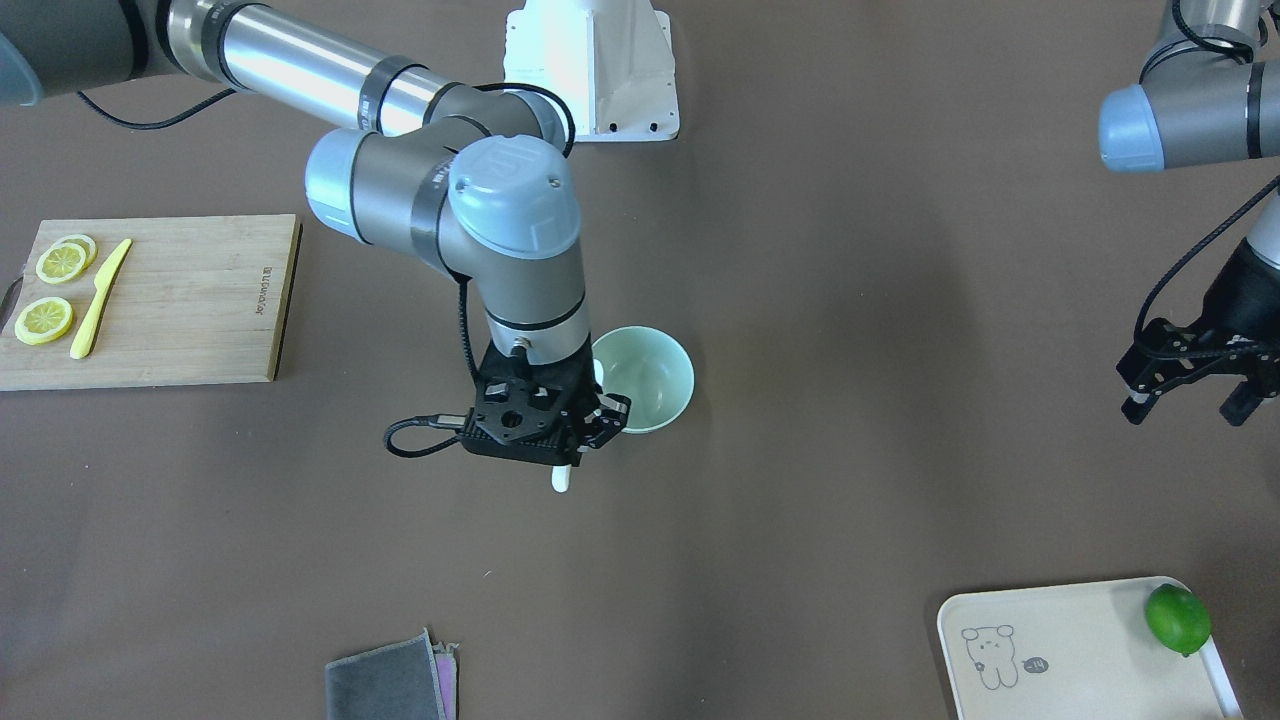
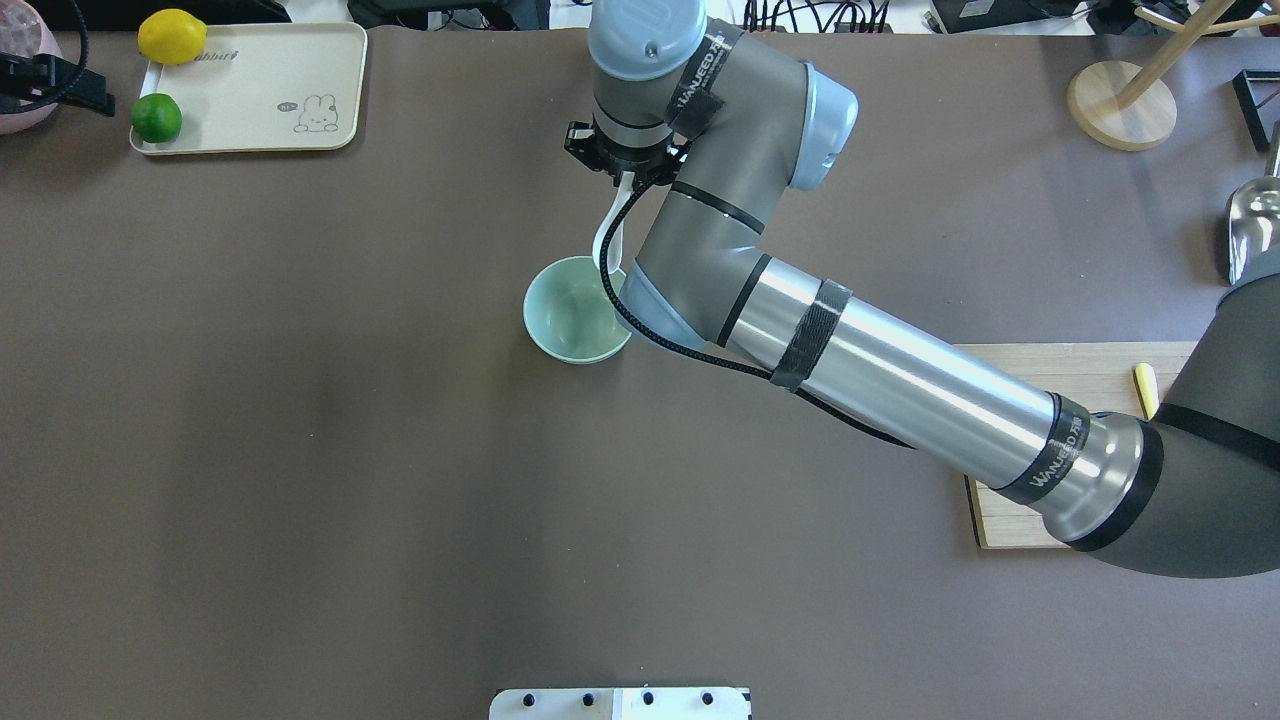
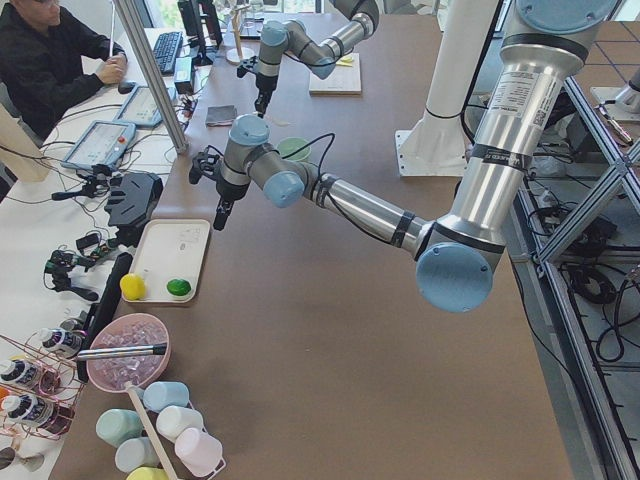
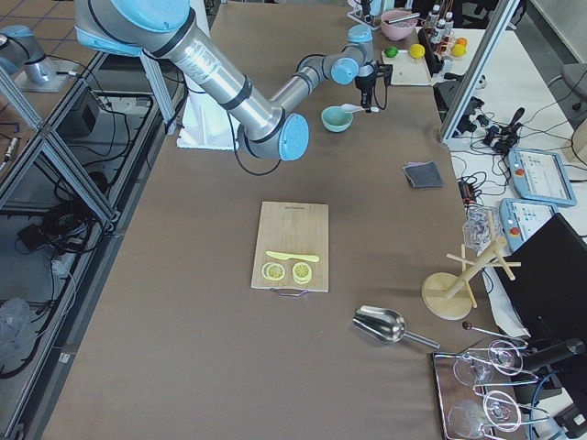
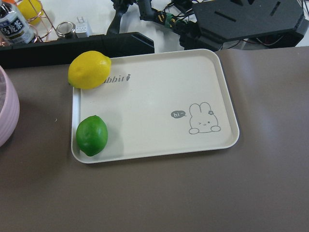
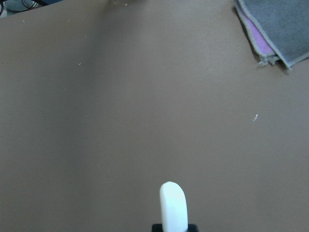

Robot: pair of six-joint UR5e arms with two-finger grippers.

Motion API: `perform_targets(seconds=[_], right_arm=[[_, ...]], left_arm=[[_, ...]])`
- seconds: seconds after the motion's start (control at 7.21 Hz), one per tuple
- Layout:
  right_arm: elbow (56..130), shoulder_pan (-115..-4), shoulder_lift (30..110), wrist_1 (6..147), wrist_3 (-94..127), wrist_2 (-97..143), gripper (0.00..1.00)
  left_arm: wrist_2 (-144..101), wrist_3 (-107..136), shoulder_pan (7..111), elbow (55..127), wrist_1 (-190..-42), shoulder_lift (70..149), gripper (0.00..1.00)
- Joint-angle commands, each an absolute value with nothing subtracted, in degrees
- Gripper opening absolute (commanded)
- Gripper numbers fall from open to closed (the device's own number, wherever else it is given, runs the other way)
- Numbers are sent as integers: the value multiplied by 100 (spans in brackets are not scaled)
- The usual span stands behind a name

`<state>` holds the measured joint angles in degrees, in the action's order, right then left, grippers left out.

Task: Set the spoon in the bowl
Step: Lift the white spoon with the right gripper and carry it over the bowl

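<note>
The right gripper's (image 2: 628, 172) jaws pinch the spoon (image 2: 608, 240) by its handle, with the scoop hanging over the bowl's (image 2: 545, 320) rim. Pickup and carry look done; lowering and release are left. The left gripper's (image 1: 1186, 404) jaws stand spread, empty, well apart.

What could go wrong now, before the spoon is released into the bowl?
1. The right gripper holds the spoon by its handle, with the scoop only at the rim of the bowl. If it is released here, it may tip out onto the table.
2. The gripper is close to that rim, so lowering might push the bowl.
</note>
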<state>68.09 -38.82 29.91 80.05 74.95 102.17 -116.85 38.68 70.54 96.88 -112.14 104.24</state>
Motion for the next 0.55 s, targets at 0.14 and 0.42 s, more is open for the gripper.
perform_targets(seconds=[0.14,0.42], right_arm=[[6749,-3377,2927,7849,7514,9574,0],[6759,-3217,2962,7849,7515,9326,0]], left_arm=[[-11681,3858,7198,9545,-11259,10336,98],[-11689,3850,7198,9378,-11268,10397,98]])
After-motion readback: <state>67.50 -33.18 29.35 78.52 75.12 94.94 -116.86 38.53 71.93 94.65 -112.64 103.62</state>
